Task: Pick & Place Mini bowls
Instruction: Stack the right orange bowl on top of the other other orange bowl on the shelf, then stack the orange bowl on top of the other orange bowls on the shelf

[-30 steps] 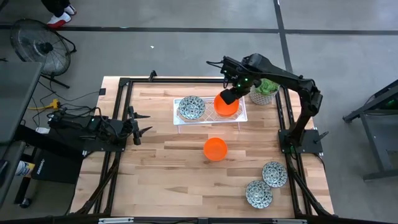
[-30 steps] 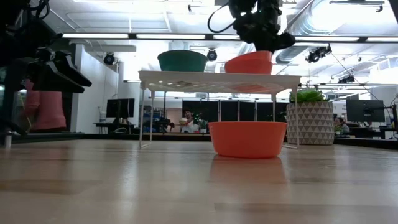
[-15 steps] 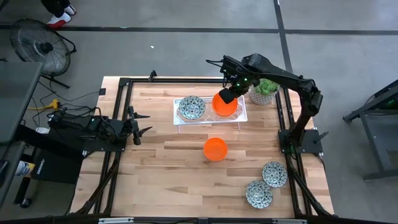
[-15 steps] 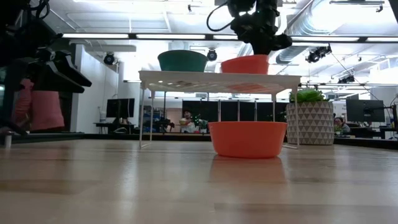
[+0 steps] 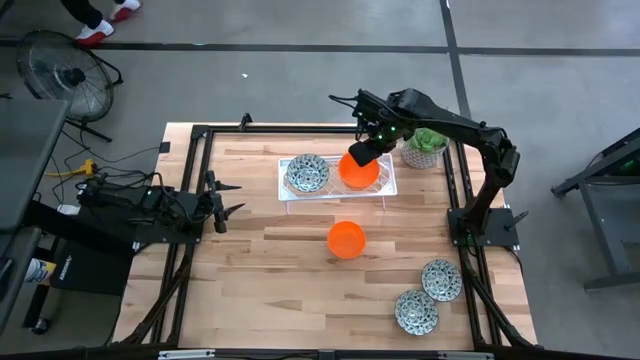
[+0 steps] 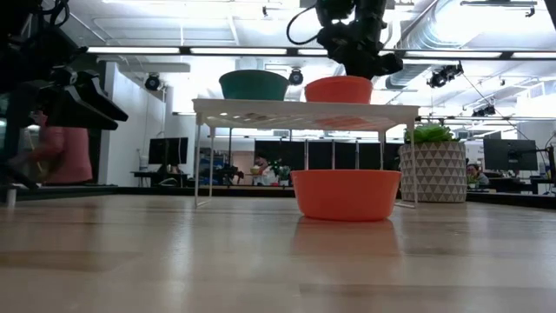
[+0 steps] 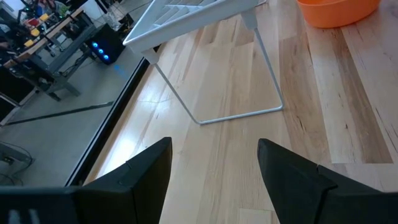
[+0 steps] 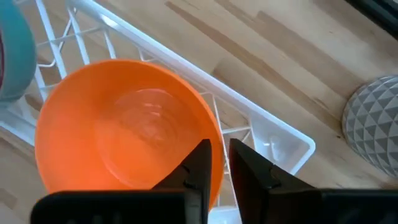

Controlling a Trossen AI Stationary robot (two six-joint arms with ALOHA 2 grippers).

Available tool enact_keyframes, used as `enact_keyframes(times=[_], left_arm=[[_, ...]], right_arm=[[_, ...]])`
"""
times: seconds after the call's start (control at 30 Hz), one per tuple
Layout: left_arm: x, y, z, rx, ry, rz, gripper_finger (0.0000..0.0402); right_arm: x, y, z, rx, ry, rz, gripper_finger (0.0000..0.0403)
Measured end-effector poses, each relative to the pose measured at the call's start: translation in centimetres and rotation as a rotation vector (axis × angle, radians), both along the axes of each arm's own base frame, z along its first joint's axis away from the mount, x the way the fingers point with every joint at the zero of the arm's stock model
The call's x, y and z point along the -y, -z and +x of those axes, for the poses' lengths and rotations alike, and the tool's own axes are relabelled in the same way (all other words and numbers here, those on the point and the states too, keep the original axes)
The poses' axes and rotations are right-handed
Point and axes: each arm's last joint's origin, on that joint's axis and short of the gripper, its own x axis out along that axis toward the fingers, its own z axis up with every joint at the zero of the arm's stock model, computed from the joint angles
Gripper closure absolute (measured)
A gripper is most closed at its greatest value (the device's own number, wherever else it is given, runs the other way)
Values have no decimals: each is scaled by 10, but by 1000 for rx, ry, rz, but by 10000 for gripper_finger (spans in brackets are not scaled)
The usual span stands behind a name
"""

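A white wire rack [image 5: 385, 186] stands mid-table. On it sit a grey-and-white mosaic bowl [image 5: 307, 173] and an orange bowl [image 5: 356, 172], which my right gripper [image 5: 366, 153] is starting to let go of from above. The rack's bowls also show in the low view: mosaic bowl [image 6: 254, 84], orange bowl [image 6: 339, 89]. A second orange bowl [image 5: 346, 240] rests on the table in front of the rack. Two more mosaic bowls [image 5: 441, 280] [image 5: 416, 312] lie near the table's right near corner. My left gripper [image 7: 214, 180] waits open at the table's left edge. My right gripper straddles the orange bowl's wall at the rim [image 8: 215, 138] on its far right side, one finger [image 8: 198, 163] inside the bowl and one finger [image 8: 250, 169] outside. The fingers come from above, slanting from the right. The bowl sits level with its base on the rack top [image 6: 304, 104].
A pale patterned pot with a green plant [image 5: 424, 147] stands just right of the rack, close to my right arm. Black frame rails [image 5: 195, 180] run along the table's edges. Bare wood lies to the left of and in front of the rack.
My right gripper has moved down and slightly toward the table's left with the orange bowl. The bowl was tilted and raised above the rack; now it stands level on the rack top. The gripper is starting to open.
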Motion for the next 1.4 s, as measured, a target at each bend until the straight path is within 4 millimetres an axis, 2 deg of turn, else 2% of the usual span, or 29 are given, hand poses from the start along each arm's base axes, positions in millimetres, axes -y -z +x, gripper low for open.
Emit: enact_keyframes(times=[0.23, 0.43, 0.63, 1.07, 1.4], left_arm=[[0, 0, 0, 0, 0, 0, 169], [0, 0, 0, -1, 0, 0, 169], [0, 0, 0, 0, 0, 0, 169], [0, 0, 0, -1, 0, 0, 169], [0, 0, 0, -1, 0, 0, 169]], right_arm=[[-2, -11, -9, -6, 14, -87, 305], [-23, -32, -20, 37, -17, -139, 247], [-58, -39, -24, 12, -145, -115, 217], [-150, -37, -13, -7, -615, -146, 215], [-216, -17, 2, -50, -959, -193, 213]])
